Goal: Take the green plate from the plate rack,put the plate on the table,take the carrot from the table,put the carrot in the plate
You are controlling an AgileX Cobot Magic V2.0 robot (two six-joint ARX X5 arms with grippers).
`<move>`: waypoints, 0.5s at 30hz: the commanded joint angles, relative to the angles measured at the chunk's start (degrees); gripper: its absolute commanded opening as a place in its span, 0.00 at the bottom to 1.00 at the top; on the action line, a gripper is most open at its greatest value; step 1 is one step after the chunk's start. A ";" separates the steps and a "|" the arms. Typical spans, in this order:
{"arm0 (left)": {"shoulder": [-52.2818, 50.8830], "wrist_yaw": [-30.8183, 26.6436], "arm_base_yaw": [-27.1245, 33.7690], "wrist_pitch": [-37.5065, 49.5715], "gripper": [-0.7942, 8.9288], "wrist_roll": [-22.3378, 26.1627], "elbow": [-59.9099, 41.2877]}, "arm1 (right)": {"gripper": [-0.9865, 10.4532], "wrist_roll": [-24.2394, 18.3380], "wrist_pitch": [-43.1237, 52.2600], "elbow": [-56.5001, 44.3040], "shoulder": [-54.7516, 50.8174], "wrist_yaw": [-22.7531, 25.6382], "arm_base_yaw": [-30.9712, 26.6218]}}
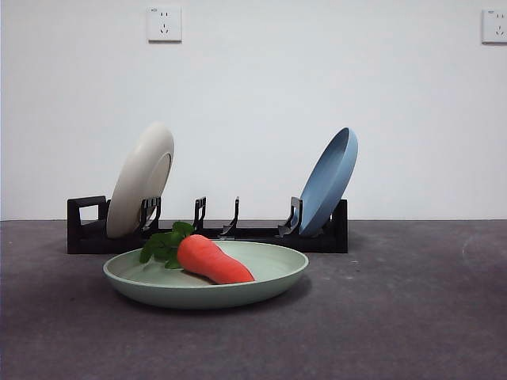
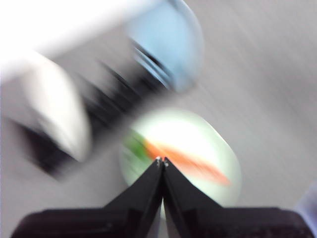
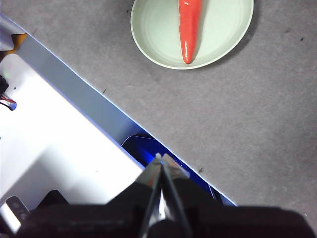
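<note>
The green plate [image 1: 265, 277] lies flat on the table [image 1: 396, 317] in front of the plate rack [image 1: 253, 235]. The carrot [image 1: 212, 260] lies in the plate, leaves to the left. The plate [image 3: 158, 29] and carrot [image 3: 189, 25] also show in the right wrist view. The blurred left wrist view shows the plate [image 2: 208, 141], the carrot [image 2: 193, 161] and the rack [image 2: 119, 106]. My left gripper [image 2: 161, 161] is shut and empty, high above the plate. My right gripper [image 3: 161, 157] is shut and empty, off the table's edge. Neither arm shows in the front view.
A cream-white plate [image 1: 141, 179] stands in the rack's left end and a light blue plate [image 1: 329, 180] leans in its right end. A white and blue structure [image 3: 64, 144] lies beside the table edge under the right gripper.
</note>
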 commanded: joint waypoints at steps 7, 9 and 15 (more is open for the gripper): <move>-11.85 8.26 27.82 9.51 0.08 10.78 -0.13 | 0.09 -0.24 0.33 -0.28 -0.50 0.11 0.13; -14.05 8.31 32.00 11.06 0.08 11.13 -0.90 | 0.09 -0.24 0.33 -0.28 -0.50 0.11 0.13; -22.32 8.50 40.17 25.75 0.08 11.10 -12.76 | 0.09 -0.24 0.33 -0.28 -0.52 0.13 0.13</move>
